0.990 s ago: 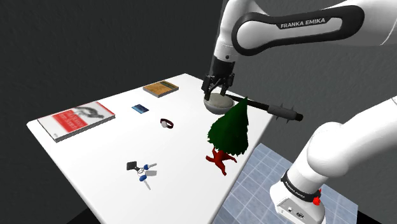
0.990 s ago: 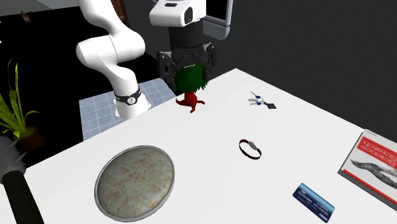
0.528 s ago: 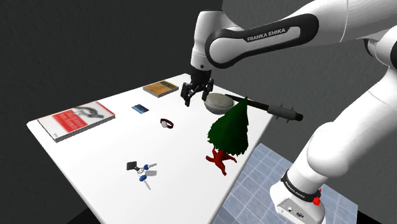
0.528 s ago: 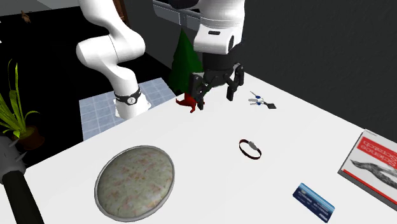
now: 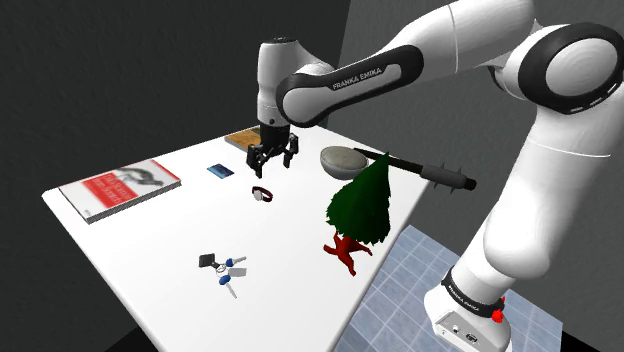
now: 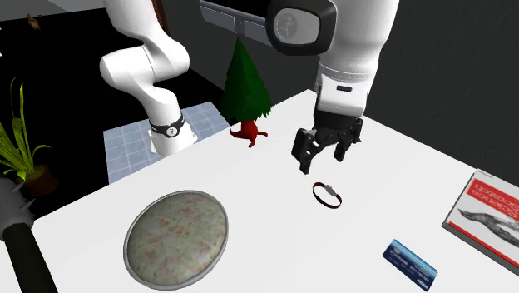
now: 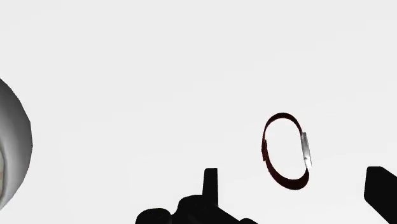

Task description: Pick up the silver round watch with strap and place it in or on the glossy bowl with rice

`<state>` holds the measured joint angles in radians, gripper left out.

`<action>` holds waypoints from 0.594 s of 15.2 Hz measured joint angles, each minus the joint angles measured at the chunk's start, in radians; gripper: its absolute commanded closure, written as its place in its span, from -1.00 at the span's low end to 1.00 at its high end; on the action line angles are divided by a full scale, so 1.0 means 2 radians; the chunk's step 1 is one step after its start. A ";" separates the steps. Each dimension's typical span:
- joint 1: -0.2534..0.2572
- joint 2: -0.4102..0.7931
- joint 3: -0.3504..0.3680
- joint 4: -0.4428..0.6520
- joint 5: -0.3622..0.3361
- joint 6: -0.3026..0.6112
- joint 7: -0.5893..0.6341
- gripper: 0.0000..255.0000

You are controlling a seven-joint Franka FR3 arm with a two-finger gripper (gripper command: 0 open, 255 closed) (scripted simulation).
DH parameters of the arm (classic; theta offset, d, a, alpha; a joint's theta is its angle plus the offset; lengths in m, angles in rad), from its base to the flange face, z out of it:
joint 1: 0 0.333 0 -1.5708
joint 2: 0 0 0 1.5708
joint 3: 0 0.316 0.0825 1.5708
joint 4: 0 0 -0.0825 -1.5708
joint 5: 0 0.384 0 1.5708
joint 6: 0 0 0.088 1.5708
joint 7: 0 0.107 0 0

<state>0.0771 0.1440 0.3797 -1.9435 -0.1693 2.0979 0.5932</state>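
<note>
Now the tool [image 6: 324,154] hangs above the white table [image 5: 150,240], fingers spread wide and empty, just over the dark-strapped watch [image 6: 328,194]; the rice bowl [image 6: 176,235] sits well apart.

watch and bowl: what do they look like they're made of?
Dark red strapped watch with small silver face: strap matte, maybe leather or rubber; face bright, metal-like. Round grey bowl of mottled rice: smooth, softly shaded wall, perhaps metal or glazed ceramic; can't tell.
</note>
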 measured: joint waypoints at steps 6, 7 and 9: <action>0.032 0.106 -0.004 0.098 -0.056 -0.008 0.043 -1.00; 0.034 0.113 -0.005 0.100 -0.059 -0.005 0.046 -1.00; 0.034 0.120 -0.007 0.097 -0.063 0.005 0.047 -1.00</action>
<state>0.1453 0.3847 0.3657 -1.7489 -0.2958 2.1078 0.6876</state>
